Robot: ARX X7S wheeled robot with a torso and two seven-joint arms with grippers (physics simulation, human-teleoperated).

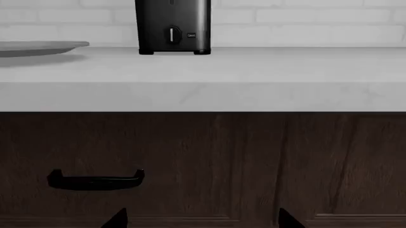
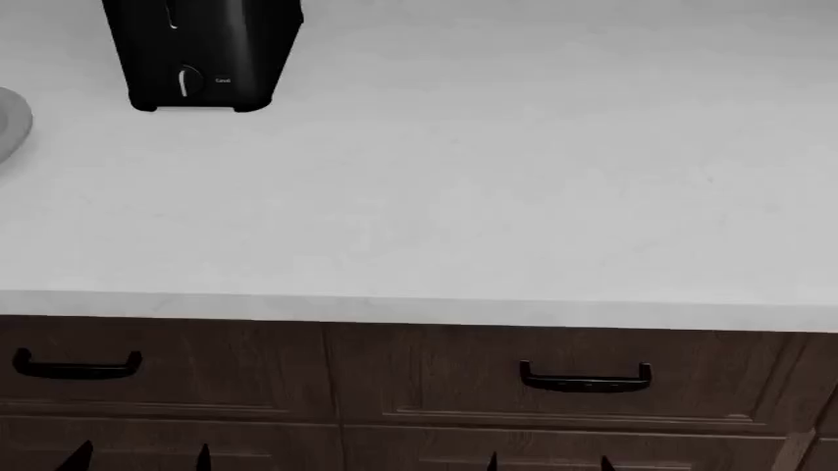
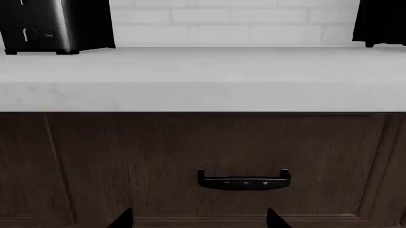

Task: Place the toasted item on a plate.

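The toast is not in view. The light-grey plate [image 2: 8, 123] shows only as a sliver at the left edge of the head view, and it also shows in the left wrist view [image 1: 38, 47]. It lies on the white counter [image 2: 458, 196], left of the black toaster [image 2: 203, 54], which shows too in the left wrist view [image 1: 172, 26] and the right wrist view [image 3: 57, 26]. My left gripper [image 2: 137, 458] and right gripper [image 2: 548, 461] hang low in front of the dark drawers, both open and empty, with only the fingertips [image 1: 117, 219] [image 3: 123, 219] showing.
Dark wood drawers with black handles [image 2: 586, 377] [image 2: 77, 366] run below the counter's front edge. A white brick wall [image 3: 235, 21] backs the counter. Another black object [image 3: 381, 23] stands at the counter's back in the right wrist view.
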